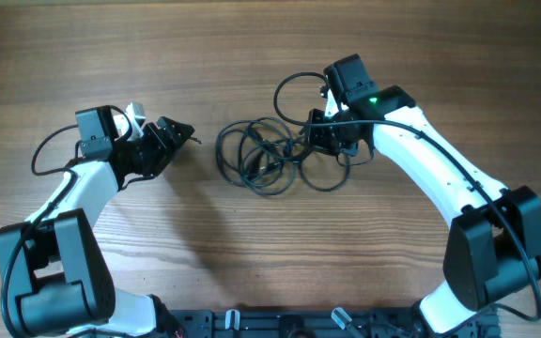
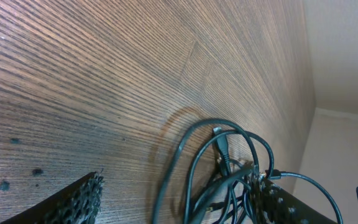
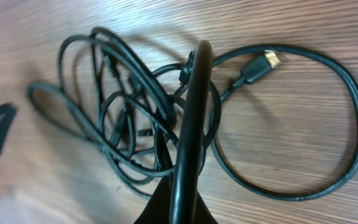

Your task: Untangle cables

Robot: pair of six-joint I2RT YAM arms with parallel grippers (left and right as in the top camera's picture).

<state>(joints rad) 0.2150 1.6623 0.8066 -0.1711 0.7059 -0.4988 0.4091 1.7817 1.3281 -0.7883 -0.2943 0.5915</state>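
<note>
A: L gripper (image 1: 178, 145), fingers?
B: Wide apart, holding nothing. On its wrist cam one finger (image 2: 73, 199) sits low left and the other low right. Tips point at the cables (image 1: 256, 158), near but not touching.

A: R gripper?
B: R gripper (image 3: 199, 62) is pressed together. On its wrist cam the fingers sit at the bottom centre, behind a black cable lying across the tangle. Can't tell if a cord is pinched in there.

A: Where's the tangle?
B: Mid-table (image 1: 252, 56), betw. the two grippers, w/ the R one over its right edge. It's loose overlapping loops, flat on the wood.

A: What does each cam add?
B: R wrist shows a gold-tip plug (image 3: 267, 59) on a wide single loop right of the fingers, w/ the dense knot to the left. L wrist shows a small plug (image 2: 221, 146) inside the loops, seen low along the wood grain. Overhead alone shows both arms whole, plus a green light (image 1: 372, 100) on the R arm (image 1: 421, 160).
</note>
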